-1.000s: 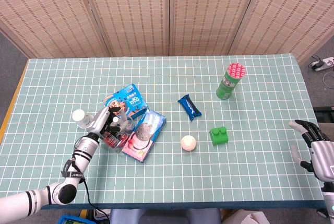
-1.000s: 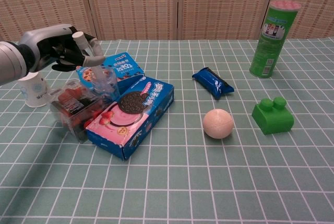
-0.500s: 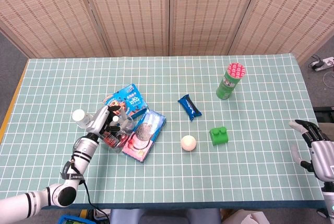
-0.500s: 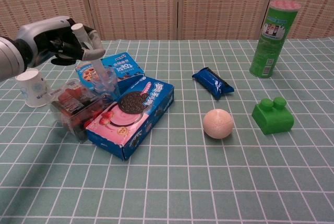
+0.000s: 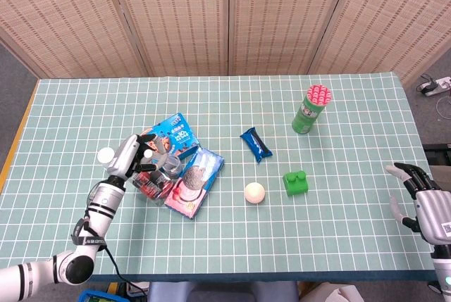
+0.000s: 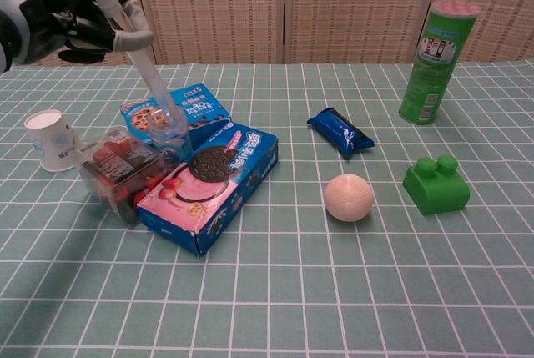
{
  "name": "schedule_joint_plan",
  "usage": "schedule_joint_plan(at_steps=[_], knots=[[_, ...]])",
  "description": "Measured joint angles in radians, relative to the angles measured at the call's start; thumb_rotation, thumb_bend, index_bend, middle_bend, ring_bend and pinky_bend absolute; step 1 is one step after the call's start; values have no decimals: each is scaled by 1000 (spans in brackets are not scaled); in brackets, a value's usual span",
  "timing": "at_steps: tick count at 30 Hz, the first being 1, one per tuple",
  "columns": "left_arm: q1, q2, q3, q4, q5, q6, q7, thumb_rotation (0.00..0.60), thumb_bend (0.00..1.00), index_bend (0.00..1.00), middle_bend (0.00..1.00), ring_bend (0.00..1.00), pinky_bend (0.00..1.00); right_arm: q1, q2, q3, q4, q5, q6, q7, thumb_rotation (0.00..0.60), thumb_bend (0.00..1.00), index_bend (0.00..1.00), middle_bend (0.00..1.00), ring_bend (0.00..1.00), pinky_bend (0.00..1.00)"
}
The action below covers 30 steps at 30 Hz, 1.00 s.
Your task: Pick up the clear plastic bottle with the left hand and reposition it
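Clear plastic bottle point(image 6: 154, 91) tilted in left hand point(image 6: 71, 14); head view hides grip.

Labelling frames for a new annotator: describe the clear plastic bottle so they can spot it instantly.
Start at the pink-and-blue cookie box on the left of the table. The clear plastic bottle rises just behind its left end, tilted, its neck gripped by the left hand. It is the see-through, label-free item in that hand; the clear tub beside it holds red contents.

clear plastic bottle point(image 6: 157, 95), tilted with its white cap uppermost, gripped near the cap.
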Motion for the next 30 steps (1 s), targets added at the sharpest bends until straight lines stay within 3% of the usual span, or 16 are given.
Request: schedule_joint_plan(at_steps=[14, 21, 25, 30], knots=[[36, 192, -40, -209, -80, 46, 68, 600, 507, 784, 1000, 1000, 1000, 1, 1, -5, -4, -12, 2, 4, 600, 471, 227, 182, 127, 349], [87, 353, -42, -320, -83, 36, 53, 600, 507, 785, 1000, 1000, 1000, -3, 7, -9, -7, -26, 15, 15, 600, 470, 227, 182, 127, 349], [150, 434, -34, -346, -43, 36, -4, 600, 507, 786, 1000, 1000, 1000, -8, 9, -12, -10, -35, 27, 16, 600, 470, 226, 183, 127, 349], [207, 471, -14, -323, 59, 35, -124, 600, 508, 785, 1000, 1000, 1000, -9, 6, -15, -13, -42, 30, 4, 600, 471, 227, 184, 127, 349]])
